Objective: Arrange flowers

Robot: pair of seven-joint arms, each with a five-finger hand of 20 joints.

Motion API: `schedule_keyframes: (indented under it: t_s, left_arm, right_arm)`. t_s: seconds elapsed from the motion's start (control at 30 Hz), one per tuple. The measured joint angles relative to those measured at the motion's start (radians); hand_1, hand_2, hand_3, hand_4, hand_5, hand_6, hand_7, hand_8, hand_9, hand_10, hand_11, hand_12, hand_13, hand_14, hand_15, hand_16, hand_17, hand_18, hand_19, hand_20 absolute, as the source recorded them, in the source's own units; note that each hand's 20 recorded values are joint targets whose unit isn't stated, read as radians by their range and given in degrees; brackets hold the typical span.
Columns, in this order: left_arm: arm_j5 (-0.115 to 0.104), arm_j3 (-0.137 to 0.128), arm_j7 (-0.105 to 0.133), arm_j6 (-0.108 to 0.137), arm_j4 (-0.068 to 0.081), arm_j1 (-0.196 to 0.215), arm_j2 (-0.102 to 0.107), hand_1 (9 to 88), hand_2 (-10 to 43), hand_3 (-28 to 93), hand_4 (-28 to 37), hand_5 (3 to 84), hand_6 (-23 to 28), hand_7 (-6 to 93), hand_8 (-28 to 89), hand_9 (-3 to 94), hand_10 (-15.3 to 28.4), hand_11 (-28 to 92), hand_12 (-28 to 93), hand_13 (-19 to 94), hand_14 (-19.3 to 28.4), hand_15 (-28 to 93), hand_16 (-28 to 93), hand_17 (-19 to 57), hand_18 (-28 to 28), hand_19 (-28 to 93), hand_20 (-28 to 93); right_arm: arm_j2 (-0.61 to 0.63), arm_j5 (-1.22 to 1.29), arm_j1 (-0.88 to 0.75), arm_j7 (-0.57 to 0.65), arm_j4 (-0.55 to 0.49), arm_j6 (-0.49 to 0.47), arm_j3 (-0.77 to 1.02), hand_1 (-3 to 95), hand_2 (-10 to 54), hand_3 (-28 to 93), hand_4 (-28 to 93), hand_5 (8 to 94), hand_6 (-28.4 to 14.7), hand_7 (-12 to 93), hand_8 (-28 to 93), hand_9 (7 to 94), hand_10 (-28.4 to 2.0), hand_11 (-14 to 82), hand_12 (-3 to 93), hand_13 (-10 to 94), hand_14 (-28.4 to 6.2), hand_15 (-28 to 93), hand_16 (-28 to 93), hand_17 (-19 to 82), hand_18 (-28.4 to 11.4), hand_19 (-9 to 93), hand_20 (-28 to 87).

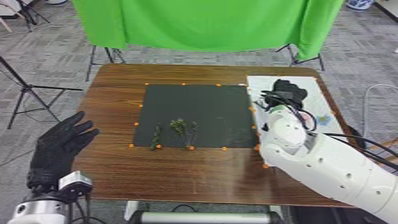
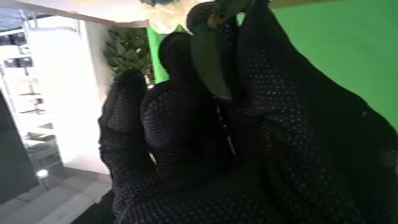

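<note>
Several green sprigs [image 1: 180,127] lie on the black mat [image 1: 191,105], grouped at its near edge. The right hand [image 1: 289,91] is positioned over the white sheet [image 1: 263,81], near the table's far right corner. The right wrist view adds detail: the fingers of the right hand [image 2: 200,175] are close together, pinching a green stem [image 2: 210,65]; a pale flower [image 2: 171,19] is located near the fingertips. The left hand [image 1: 64,147] overlaps the left edge of the table [image 1: 178,175]; its fingers are extended and slightly spread. Brown wood extends between mat and near edge, with narrower strips at the mat's left and far sides. The white sheet runs alongside the right edge, beneath the right arm.
</note>
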Motion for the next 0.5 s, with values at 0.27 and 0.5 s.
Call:
schedule_keyframes:
  t_s: [0.27, 0.5]
  left_arm:
    - [-0.001, -0.001, 0.003, 0.005, -0.003, 0.012, 0.000, 25.4, 4.5, 83, -18.7, 42.5, 11.7, 15.2, -10, 39.8, 20.2, 27, 10, 31, 27.4, 53, -10, -5.9, 23.7, 62, -5]
    - [-0.001, -0.004, 0.004, 0.009, -0.005, 0.015, 0.000, 25.4, 4.5, 83, -18.7, 42.5, 11.7, 15.2, -10, 39.8, 20.2, 28, 10, 31, 27.4, 53, -10, -5.9, 23.7, 62, -5]
  right_arm:
    - [0.002, -0.022, -0.021, -0.015, -0.038, 0.049, 0.013, 52.5, -9.5, 84, -28, 91.0, -4.7, 18, 12, 65.7, -20.9, 48.8, 30.9, 59, -16.8, 93, 16, 26, -28.4, 93, 30]
    - [-0.011, -0.043, -0.012, -0.040, -0.083, 0.063, 0.023, 52.4, -9.5, 85, -28, 91.6, -5.2, 17, 13, 67.2, -21.6, 47.7, 31.7, 59, -16.8, 92, 16, 27, -28.4, 93, 33]
